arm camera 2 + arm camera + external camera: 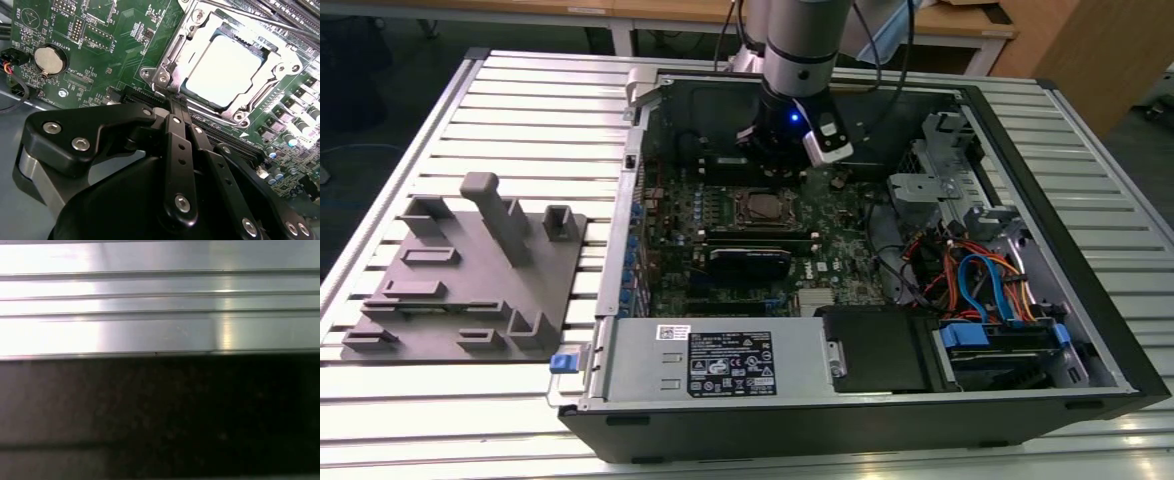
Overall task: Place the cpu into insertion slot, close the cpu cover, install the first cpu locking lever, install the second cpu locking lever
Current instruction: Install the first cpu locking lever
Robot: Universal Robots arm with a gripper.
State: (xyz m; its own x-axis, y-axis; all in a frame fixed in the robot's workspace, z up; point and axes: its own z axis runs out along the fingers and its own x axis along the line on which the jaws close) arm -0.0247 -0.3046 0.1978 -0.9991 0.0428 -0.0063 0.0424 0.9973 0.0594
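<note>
In the second wrist view the cpu (225, 70), a pale silver square, lies in the insertion slot (150, 74) on the green board. The silver cpu cover (170, 55) is down around it as a frame. A thin metal lever rod (260, 20) runs along the socket's far side; I cannot tell whether it is latched. My gripper (177, 102) is shut with its black fingers (172, 130) pressed together and nothing between them, the tips just short of the socket's near corner. In the exterior view the gripper (781, 150) hangs over the board just behind the insertion slot (754, 206).
The open computer case (1107, 340) lies on a slatted metal table (520, 100). A grey fixture plate (467, 280) sits at the exterior view's left. Power supply (720, 360), drive cage (1001, 350) and cables (974, 275) crowd the near and right side. A coin battery (49, 60) sits near the socket.
</note>
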